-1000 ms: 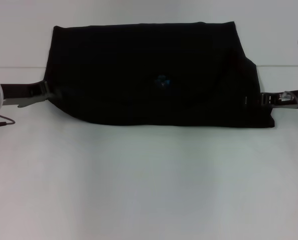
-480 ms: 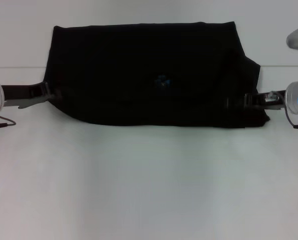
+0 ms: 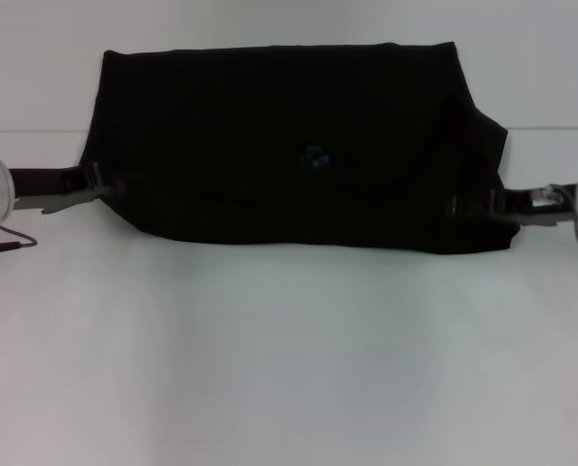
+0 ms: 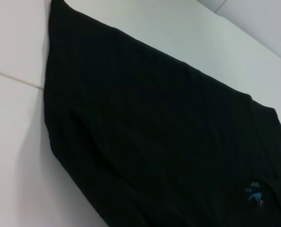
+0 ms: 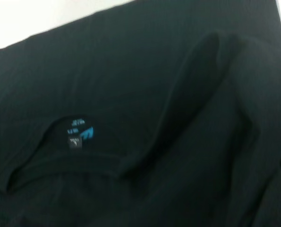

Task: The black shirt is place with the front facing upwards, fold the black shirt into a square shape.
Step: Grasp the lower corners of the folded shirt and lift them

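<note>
The black shirt (image 3: 289,146) lies spread across the far half of the white surface (image 3: 289,359), already folded into a wide band, with its blue neck label (image 3: 315,157) showing near the middle. No lettering but the label's shows on the cloth that faces up.

The left gripper (image 3: 102,184) sits at the shirt's left edge, low on the surface, its tips right at the dark cloth. The right gripper (image 3: 493,206) is at the right edge, where the fabric bunches into a raised fold by the near right corner. Whether either set of fingers is clenched on cloth or released, I cannot tell; black on black hides it.

The left wrist view shows the shirt (image 4: 149,132) lying flat and smooth, with the label (image 4: 253,191) far off. In the right wrist view, a soft ridge of fabric (image 5: 201,94) runs beside the label (image 5: 80,133).

This is light, limp cloth: it will sag and drag, and layers may slide apart. My judgement is that the best hold is at the two end edges, pinching all layers together, lifting evenly so the fold lands square.
</note>
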`<state>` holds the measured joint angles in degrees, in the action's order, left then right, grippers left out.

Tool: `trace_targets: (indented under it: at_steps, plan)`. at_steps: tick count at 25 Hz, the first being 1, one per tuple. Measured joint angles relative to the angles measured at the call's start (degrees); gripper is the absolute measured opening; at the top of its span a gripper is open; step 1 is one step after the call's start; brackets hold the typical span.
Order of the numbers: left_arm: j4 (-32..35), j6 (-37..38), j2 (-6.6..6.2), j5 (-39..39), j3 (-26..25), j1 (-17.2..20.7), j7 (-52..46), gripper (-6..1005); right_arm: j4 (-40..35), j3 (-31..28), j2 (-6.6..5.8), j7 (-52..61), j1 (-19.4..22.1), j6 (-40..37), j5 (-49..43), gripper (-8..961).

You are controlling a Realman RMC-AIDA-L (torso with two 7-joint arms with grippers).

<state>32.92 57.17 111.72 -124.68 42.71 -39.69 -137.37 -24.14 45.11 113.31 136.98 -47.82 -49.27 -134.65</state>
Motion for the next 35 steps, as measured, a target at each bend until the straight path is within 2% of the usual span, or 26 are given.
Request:
trace_targets:
  at_steps: [3, 6, 13, 22, 35]
  plan:
    - [0.06, 0.04, 0.02, 0.0, 0.0, -0.08, 0.0, 2, -0.24, 0.0, -1.1, 1.11, 1.17, -1.65, -0.05, 848]
    - [0.11, 0.05, 0.05, -0.01, 0.0, -0.11, 0.0, 2, -0.3, -0.15, -1.61, 1.28, 1.92, -1.77, -0.08, 840]
    - [0.13, 0.03, 0.11, -0.04, 0.0, -0.21, 0.04, 1, -0.39, 0.37, -1.18, 1.81, 1.57, -0.55, -0.97, 821]
    - [0.13, -0.03, 0.08, -0.04, 0.0, -0.21, 0.08, 1, -0.75, 0.62, -1.23, 7.36, 0.52, -0.4, -8.14, 796]
    - [0.1, 0.35, 0.32, 0.12, 0.0, -0.26, 0.09, 1, -1.68, 0.16, -1.21, 7.35, 0.97, -1.25, -7.83, 223]
